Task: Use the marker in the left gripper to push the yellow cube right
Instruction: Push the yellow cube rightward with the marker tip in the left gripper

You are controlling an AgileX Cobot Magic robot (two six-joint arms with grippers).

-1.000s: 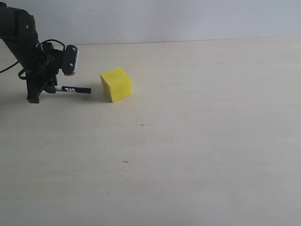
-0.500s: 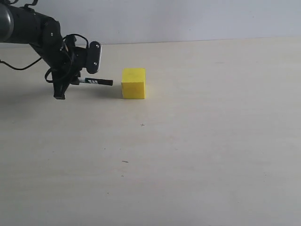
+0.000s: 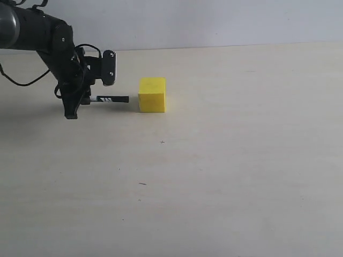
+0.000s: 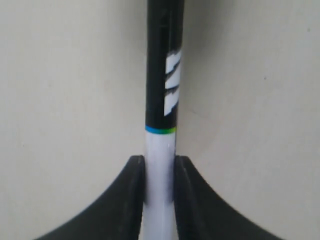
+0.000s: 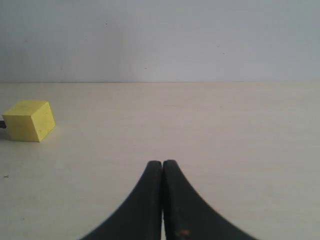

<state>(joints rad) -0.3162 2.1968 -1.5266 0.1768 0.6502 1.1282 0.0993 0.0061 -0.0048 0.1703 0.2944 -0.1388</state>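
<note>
1. The left gripper [image 3: 80,100], in the upper left of the exterior frame, is clenched on the marker [image 3: 110,99]. The left wrist view shows both fingers [image 4: 131,200] pressed against the white barrel, which leaves the black cap half free as the pushing end.
2. The marker is held level and low over the table [image 3: 241,160], pointing toward the right of the frame. It lines up with the left face of the yellow cube [image 3: 152,95], probably so that a push runs straight through the cube rather than spinning it.
3. The cube rests flat on the table, left of centre in the upper part of the exterior frame, just right of the marker's tip.
4. A thin strip of table seems to separate the tip from the cube, but from this angle contact cannot be ruled out.
5. The right gripper [image 5: 162,170] is pinched together on nothing. It points past the cube [image 5: 29,120] at bare table and is outside the exterior frame.
6. The left wrist view cuts off the marker's tip and shows no cube. The barrel's rear end is hidden behind the left gripper, and the arm's base runs off the exterior frame's left edge.
</note>
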